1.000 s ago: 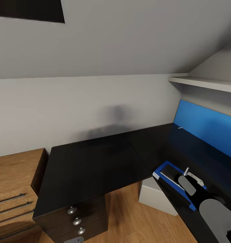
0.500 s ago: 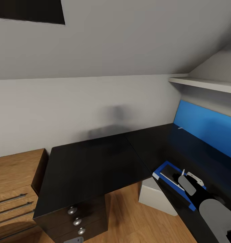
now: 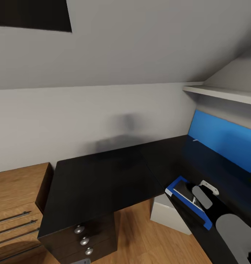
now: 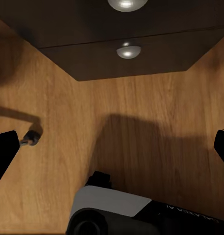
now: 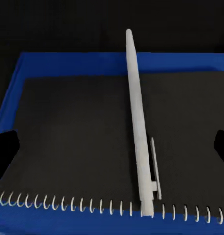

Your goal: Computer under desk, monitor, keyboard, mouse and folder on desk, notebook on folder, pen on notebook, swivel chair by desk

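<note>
The blue folder (image 3: 173, 187) lies on the black desk (image 3: 103, 176) near its inner edge. On it sits the dark grey notebook (image 3: 181, 189), spiral-bound (image 5: 67, 127). The white pen (image 5: 138, 122) lies flat across the notebook, touching neither finger. My right gripper (image 3: 193, 193) hovers just above the stack, open, with its dark fingertips (image 5: 4, 152) far apart on either side of the pen. The white computer (image 3: 165, 214) stands on the floor under the desk. My left gripper (image 4: 112, 152) hangs open over the wooden floor in front of the desk's drawer unit (image 4: 126, 51).
A blue wall panel (image 3: 224, 141) runs behind the desk's right wing, under a white shelf (image 3: 220, 93). A light wooden drawer chest (image 3: 15, 198) stands left of the desk. The black drawer unit (image 3: 85, 240) has round silver knobs. A sloped ceiling hangs above.
The right gripper has risen a little over the folder. The pen that stuck up from its fingers now lies flat on the notebook, free of them. The head view shifted slightly.
</note>
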Tool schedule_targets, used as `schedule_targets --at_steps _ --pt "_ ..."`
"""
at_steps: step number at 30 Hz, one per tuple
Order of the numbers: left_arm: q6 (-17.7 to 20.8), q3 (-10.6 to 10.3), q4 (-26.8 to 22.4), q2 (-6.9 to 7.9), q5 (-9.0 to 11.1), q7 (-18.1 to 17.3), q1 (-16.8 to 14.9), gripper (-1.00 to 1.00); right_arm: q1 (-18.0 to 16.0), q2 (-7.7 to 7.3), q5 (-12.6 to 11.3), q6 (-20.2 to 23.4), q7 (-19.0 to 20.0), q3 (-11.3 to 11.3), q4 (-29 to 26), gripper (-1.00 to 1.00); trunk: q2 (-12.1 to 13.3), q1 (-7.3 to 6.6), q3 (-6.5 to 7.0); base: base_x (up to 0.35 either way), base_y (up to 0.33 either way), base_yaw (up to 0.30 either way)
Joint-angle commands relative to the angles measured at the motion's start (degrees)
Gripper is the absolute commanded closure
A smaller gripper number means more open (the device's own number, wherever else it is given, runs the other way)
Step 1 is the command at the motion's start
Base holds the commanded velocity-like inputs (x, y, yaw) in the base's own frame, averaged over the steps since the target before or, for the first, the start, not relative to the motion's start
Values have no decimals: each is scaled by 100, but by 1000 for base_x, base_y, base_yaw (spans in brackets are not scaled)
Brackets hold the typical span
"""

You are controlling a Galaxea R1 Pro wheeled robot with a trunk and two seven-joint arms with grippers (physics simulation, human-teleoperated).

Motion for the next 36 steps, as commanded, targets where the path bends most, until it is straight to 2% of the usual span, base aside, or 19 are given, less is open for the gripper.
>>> schedule_targets --at_steps 1,2,7,8,10,11,12,13,15,16,17,20,21,25,26,29,35,36 --pt "22 -15 3 3 49 43 1 -100 -2 -10 -21 27 -83 38 -103 -100 36 -21 12 0 0 0" --pt "20 -15 52 3 48 43 1 -100 8 -11 -27 28 -337 38 -496 -100 76 -43 30 0 0 0" --pt "17 -15 78 3 42 43 1 -100 165 -12 -35 39 -1012 38 -1544 -100 277 -153 120 0 0 0" --pt "17 -15 81 3 41 43 1 -100 300 -12 -36 50 -1224 44 -1878 -100 317 -175 137 0 0 0" --pt "15 -15 82 3 40 43 1 -100 458 -12 -40 59 -1412 58 -2193 -100 397 -219 173 0 0 0" --pt "17 -15 84 3 39 43 1 -100 669 -12 -44 77 -1621 135 -2635 -100 437 -241 191 0 0 0" --pt "16 -15 84 3 38 43 1 -100 719 -12 -45 83 -1670 172 -2761 -100 477 -263 209 0 0 0" --pt "16 -15 85 3 38 43 1 -100 835 -12 -51 117 -1864 408 -3172 -100 518 -285 227 0 0 0" --pt "16 -15 85 3 38 43 1 -100 876 -8 -52 137 -2052 682 -3370 -100 598 -329 263 0 0 0" --pt "16 -17 85 3 38 43 1 -100 908 3 -69 148 -2318 1386 -3629 -100 598 -329 263 0 0 0" --pt "14 -16 85 3 38 43 1 -100 911 7 -79 151 -2355 1586 -3711 -100 598 -329 263 0 0 0" --pt "12 -16 85 3 38 43 1 -100 913 77 -94 157 -2392 1824 -3826 -100 598 -329 263 0 0 0" --pt "11 -12 85 6 38 43 1 -100 915 308 -76 157 -2461 2053 -3908 -100 598 -329 263 0 0 0" --pt "11 -9 85 9 38 43 1 -100 916 514 -11 153 -2592 2284 -3943 -100 598 -329 263 0 0 0" --pt "11 -6 85 10 38 43 1 -100 916 613 58 146 -2680 2492 -3955 -100 598 -329 263 0 0 0" --pt "11 -1 85 11 38 43 1 -100 916 699 125 135 -2740 2733 -3965 -100 598 -329 263 0 0 0" --pt "11 2 85 47 38 43 1 -100 918 767 159 126 -2772 2925 -3969 -100 598 -329 263 -52 0 0" --pt "4 24 100 259 52 39 1 -100 916 1021 231 125 -2778 3212 -3903 -100 598 -329 263 -323 0 235"
